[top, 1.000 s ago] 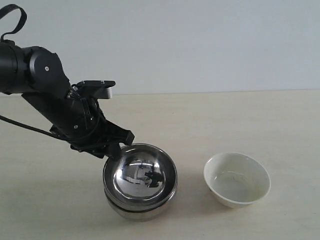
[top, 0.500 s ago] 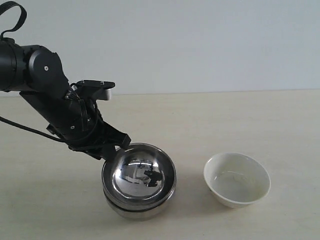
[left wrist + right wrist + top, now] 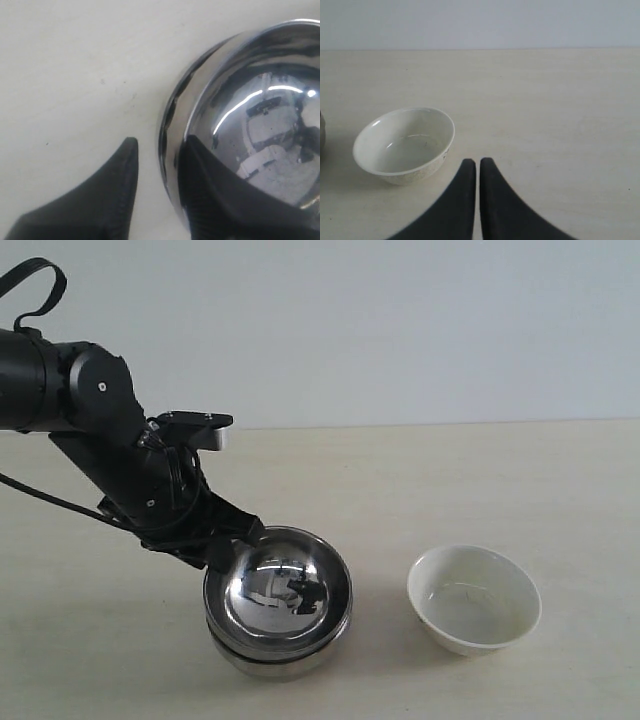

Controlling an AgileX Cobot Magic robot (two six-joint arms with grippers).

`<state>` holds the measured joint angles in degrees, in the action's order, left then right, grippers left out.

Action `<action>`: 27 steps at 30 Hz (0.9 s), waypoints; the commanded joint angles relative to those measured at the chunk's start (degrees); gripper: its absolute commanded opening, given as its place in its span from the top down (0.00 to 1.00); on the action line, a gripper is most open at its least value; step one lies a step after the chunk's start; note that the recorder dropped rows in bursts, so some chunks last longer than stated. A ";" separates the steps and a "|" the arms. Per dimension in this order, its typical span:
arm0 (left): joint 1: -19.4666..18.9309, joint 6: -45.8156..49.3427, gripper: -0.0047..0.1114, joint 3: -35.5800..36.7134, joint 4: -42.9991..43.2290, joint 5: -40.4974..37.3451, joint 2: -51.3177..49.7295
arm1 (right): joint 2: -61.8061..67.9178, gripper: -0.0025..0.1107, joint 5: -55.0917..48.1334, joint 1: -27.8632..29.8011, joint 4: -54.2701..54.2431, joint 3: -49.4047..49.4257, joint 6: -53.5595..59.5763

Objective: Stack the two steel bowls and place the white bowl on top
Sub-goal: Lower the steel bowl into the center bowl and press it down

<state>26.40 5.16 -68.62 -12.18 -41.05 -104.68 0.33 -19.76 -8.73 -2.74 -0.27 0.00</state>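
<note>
The two steel bowls sit nested near the table's front. The upper one [image 3: 278,590] rests inside the lower one [image 3: 272,661]. My left gripper [image 3: 236,540] is at the stack's back-left rim and open. One finger [image 3: 220,200] lies inside the upper bowl [image 3: 260,125]; the other finger [image 3: 112,185] is outside, with a gap to the rim. The white bowl [image 3: 474,598] stands alone to the right of the stack, upright. In the right wrist view my right gripper [image 3: 477,162] is shut on nothing, just short of the white bowl [image 3: 405,145]. It does not show in the exterior view.
The pale tabletop [image 3: 500,480] runs back to a plain wall. The left arm's black body [image 3: 90,420] and its cable [image 3: 50,495] hang over the table's left side. An edge of the steel stack [image 3: 321,137] shows in the right wrist view.
The left arm has come down a little. The steel stack has shifted a touch leftward. The white bowl has not moved.
</note>
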 commanded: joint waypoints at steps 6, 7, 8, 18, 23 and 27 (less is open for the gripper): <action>0.14 0.13 0.87 0.07 -0.49 0.33 -0.24 | -0.33 0.98 0.18 0.22 0.35 0.27 0.00; 0.14 0.13 0.91 0.07 -0.49 0.33 -0.24 | -0.33 0.98 0.18 0.22 0.35 0.27 0.00; 0.14 0.27 0.93 0.07 -0.49 0.33 -0.24 | -0.33 0.98 0.18 0.22 0.35 0.27 0.00; 0.14 0.16 0.93 0.07 -2.03 0.48 -0.24 | -0.33 0.98 0.18 0.22 0.35 0.27 0.00; 0.14 0.16 0.93 -0.07 -3.08 -0.26 -0.24 | -0.33 0.98 0.18 0.22 0.35 0.27 0.00; 0.14 0.04 0.93 -0.07 -3.46 -0.73 -0.46 | -0.33 0.98 0.18 0.22 0.35 0.27 0.00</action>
<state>26.40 5.39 -68.62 -14.40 -41.46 -104.95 0.33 -19.76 -8.73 -2.74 -0.27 0.00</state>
